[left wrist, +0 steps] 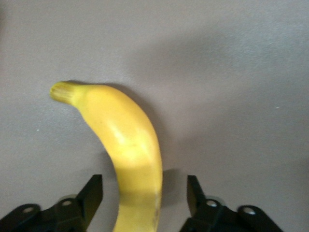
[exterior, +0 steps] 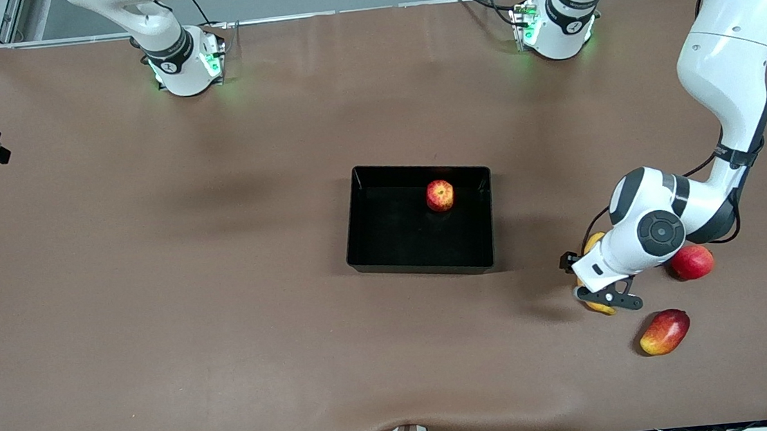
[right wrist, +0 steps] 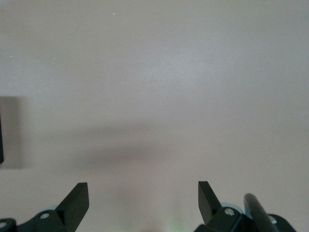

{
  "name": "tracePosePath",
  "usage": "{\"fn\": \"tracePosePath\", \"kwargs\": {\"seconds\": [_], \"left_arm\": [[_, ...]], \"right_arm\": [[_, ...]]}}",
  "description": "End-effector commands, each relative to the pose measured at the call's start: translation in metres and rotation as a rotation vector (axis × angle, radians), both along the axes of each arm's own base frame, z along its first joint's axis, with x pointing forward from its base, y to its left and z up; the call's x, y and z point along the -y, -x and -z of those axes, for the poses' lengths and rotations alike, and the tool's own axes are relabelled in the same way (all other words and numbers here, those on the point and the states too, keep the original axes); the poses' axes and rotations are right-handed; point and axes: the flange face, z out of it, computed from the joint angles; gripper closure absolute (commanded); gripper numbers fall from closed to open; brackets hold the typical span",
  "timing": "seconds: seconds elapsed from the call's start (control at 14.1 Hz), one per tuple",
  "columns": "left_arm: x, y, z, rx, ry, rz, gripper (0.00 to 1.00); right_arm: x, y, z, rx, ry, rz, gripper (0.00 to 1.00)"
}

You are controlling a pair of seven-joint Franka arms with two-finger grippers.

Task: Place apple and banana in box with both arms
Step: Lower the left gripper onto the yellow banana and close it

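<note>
The small red apple (exterior: 439,195) sits inside the black box (exterior: 422,265) at mid-table, close to the wall on the robots' side. The yellow banana (left wrist: 128,145) lies on the table toward the left arm's end, mostly hidden under the left hand in the front view, with both ends (exterior: 593,241) showing. My left gripper (left wrist: 145,186) is down at the table, open and straddling the banana, with a gap on each side between fingers and peel. My right gripper (right wrist: 143,191) hangs open over bare table, nothing between its fingers; its hand is at the left edge of the front view.
A larger pinkish-red round fruit (exterior: 692,261) lies beside the left arm's wrist. A red-and-yellow mango (exterior: 665,332) lies nearer the front camera than the banana. Both are close to the left hand. The brown table (exterior: 155,298) stretches wide around the box.
</note>
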Motion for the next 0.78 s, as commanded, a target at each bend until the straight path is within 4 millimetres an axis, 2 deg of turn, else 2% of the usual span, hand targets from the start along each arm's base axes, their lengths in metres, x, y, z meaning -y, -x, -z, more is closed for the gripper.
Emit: {"fn": "tracePosePath", "kwargs": {"seconds": [0.0, 0.07, 0.21, 0.35, 0.5, 0.71], "left_arm": [[-0.002, 0.003, -0.003, 0.018, -0.017, 0.009, 0.85], [-0.003, 0.002, -0.005, 0.021, -0.019, 0.008, 1.0], [0.003, 0.008, -0.011, 0.021, -0.026, 0.021, 1.0], [0.012, 0.01, -0.032, 0.037, -0.035, 0.036, 1.0], [0.041, 0.015, -0.064, 0.044, -0.04, 0.068, 1.0], [0.095, 0.026, -0.11, 0.055, -0.022, 0.023, 1.0]], "right_arm": [[0.002, 0.005, -0.005, 0.002, 0.004, -0.002, 0.0], [0.002, 0.005, -0.005, 0.002, -0.003, -0.001, 0.0], [0.001, 0.005, -0.005, 0.003, -0.006, -0.001, 0.0], [0.001, 0.005, -0.004, 0.001, -0.008, -0.001, 0.0], [0.001, 0.005, -0.004, 0.001, -0.008, -0.003, 0.0], [0.001, 0.005, -0.004, 0.001, -0.008, -0.001, 0.0]]}}
